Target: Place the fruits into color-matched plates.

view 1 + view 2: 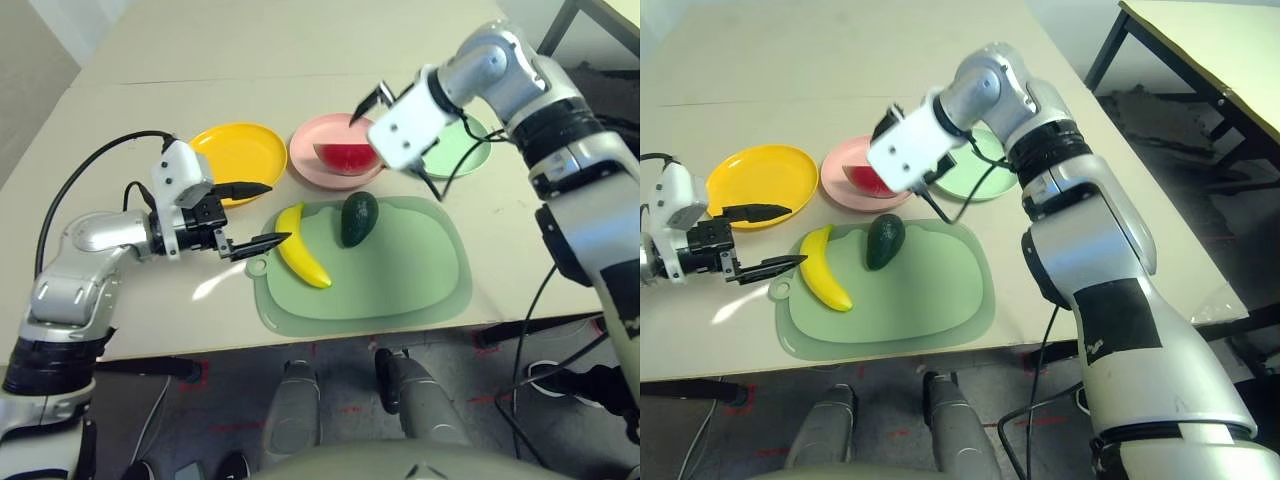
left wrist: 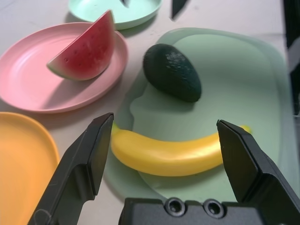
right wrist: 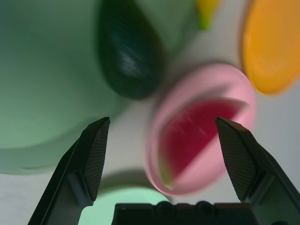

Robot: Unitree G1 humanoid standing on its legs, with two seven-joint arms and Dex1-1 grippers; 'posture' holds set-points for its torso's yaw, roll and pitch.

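The red watermelon wedge (image 1: pixel 347 158) lies in the pink plate (image 1: pixel 310 150). On the light-green mat (image 1: pixel 400 280), the yellow banana (image 1: pixel 301 259) lies at the left end with the dark avocado (image 1: pixel 358 219) just right of it. The yellow plate (image 1: pixel 240 150) is bare. My right arm partly covers the mint green plate (image 1: pixel 468 148). My left gripper (image 1: pixel 279 212) is open above the table, just left of the banana and pointing at it. My right gripper (image 3: pixel 161 123) is open and holds nothing, hovering above the pink plate.
The three plates stand in a row behind the mat. A black cable (image 1: pixel 90 165) loops over the table behind my left arm. The table's front edge runs just below the mat. Another table (image 1: pixel 1200 50) stands off to the right.
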